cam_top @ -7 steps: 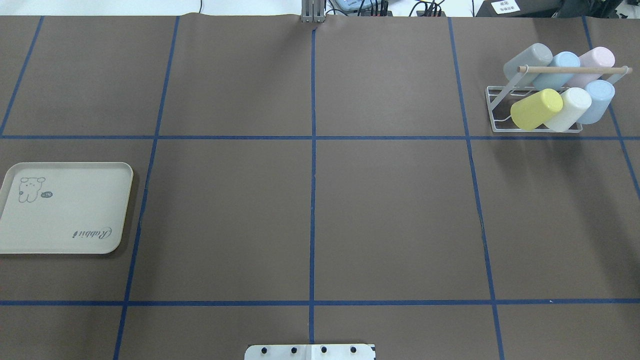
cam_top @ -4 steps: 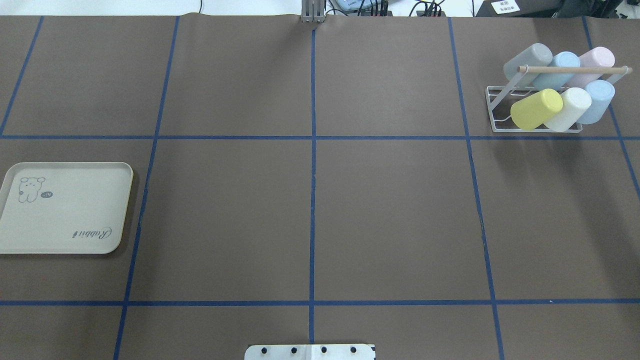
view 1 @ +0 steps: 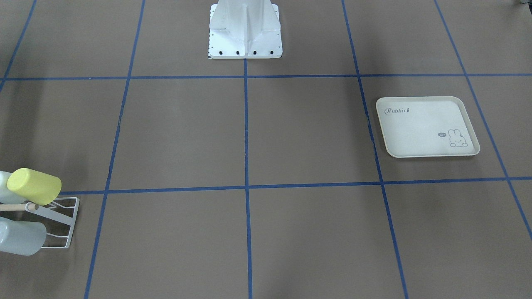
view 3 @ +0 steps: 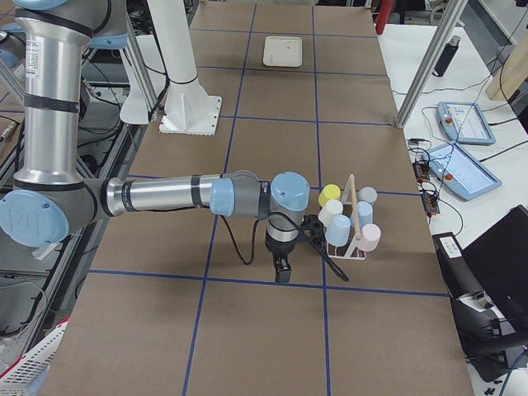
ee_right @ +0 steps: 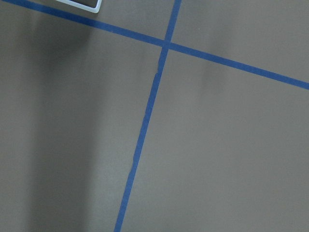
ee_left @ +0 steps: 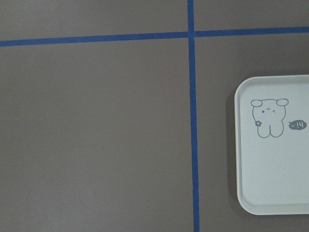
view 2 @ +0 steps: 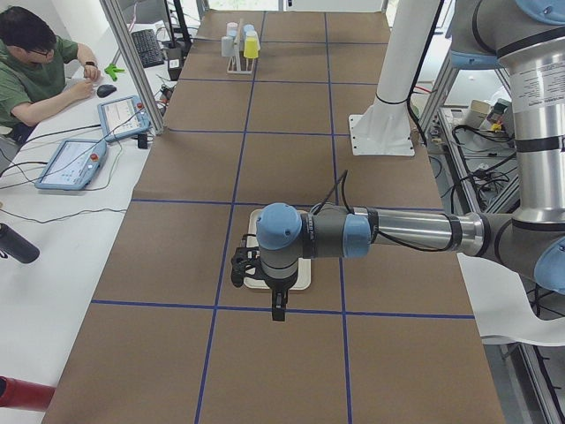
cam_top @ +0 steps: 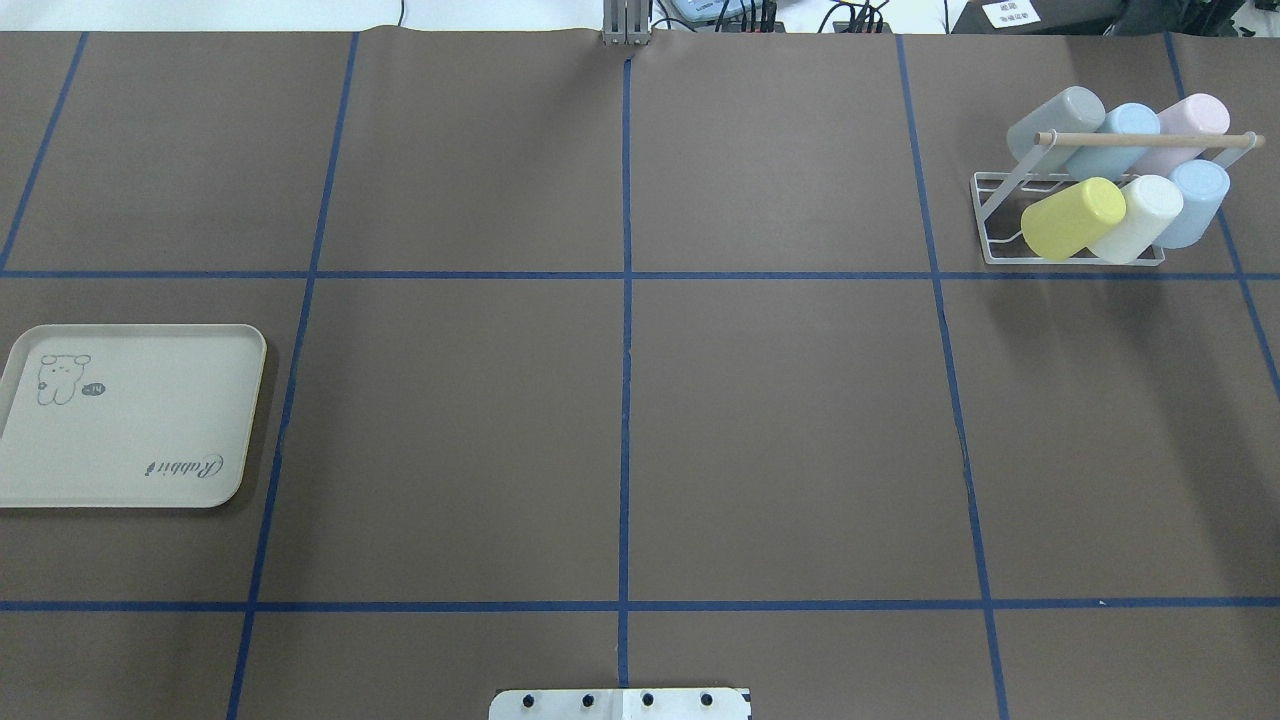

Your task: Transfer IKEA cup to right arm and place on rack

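Nothing has shifted against the overhead view of a second ago; rack, its load and the rabbit-print tray lie exactly as they did, and neither arm enters that view then or now. Rack stands at the table's far right corner, wooden dowel across its top; six cups sit slanted on its prongs: grey cup, pale blue cup and pink cup in the back row; yellow cup, cream cup and blue cup in front. Every cup in view is on the rack; none shows on the tray, on the brown table cover or in either wrist view (which of the six was the one handed over, I cannot tell). Judgement: transfer and placement look done; little seems left beyond parking the arms. Left gripper hangs over the tray, seen only from the left side camera; its wrist view shows the tray's corner and blue tape lines, no fingers; whether it is released or clenched I cannot tell. Right gripper hangs just beside the rack, seen only from the right side camera; its wrist view catches a corner of white wire and bare cover; its state likewise cannot be told; nothing is visibly held by either.
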You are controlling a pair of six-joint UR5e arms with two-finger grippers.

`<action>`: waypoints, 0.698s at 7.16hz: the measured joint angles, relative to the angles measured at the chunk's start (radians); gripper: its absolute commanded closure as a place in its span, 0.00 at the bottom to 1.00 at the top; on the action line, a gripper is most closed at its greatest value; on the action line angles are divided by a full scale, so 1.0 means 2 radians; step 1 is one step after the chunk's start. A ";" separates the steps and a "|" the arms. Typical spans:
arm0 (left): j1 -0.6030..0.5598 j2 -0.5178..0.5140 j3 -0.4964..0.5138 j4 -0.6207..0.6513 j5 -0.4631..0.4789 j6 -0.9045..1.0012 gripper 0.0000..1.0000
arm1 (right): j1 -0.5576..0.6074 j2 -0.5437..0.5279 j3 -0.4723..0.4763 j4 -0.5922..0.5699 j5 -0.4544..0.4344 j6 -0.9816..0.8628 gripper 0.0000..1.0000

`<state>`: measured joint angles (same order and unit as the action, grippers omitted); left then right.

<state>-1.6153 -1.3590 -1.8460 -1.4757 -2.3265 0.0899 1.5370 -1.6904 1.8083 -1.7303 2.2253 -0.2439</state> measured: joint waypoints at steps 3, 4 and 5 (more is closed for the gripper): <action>0.000 0.000 0.000 -0.001 -0.002 0.000 0.00 | 0.000 0.001 0.003 0.001 0.001 -0.001 0.00; 0.000 0.001 0.000 0.000 -0.002 0.000 0.00 | 0.000 0.001 0.004 0.001 0.002 -0.001 0.00; 0.000 0.001 0.000 0.000 -0.002 0.000 0.00 | 0.000 0.001 0.005 0.000 0.004 -0.001 0.00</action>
<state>-1.6157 -1.3571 -1.8461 -1.4759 -2.3312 0.0902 1.5370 -1.6874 1.8180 -1.7294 2.2328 -0.2468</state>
